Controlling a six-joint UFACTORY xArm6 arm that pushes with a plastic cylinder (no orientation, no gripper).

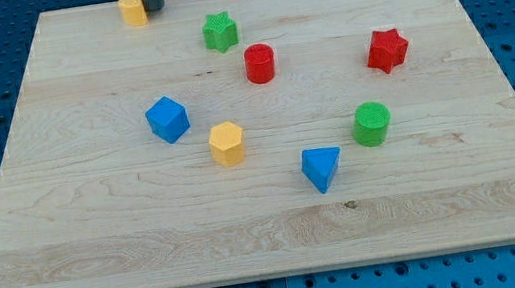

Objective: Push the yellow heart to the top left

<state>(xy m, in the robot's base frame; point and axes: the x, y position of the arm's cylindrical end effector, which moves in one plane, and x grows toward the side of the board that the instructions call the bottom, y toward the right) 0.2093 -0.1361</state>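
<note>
My tip [151, 8] touches the yellow heart's [132, 8] right side at the desk's [100, 247] top edge. No fingers show; the arm ends in a rod.

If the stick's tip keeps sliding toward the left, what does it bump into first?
My tip sits right beside the yellow heart, on its right, so it would likely meet the heart first. Whether they already touch, I cannot tell.
</note>
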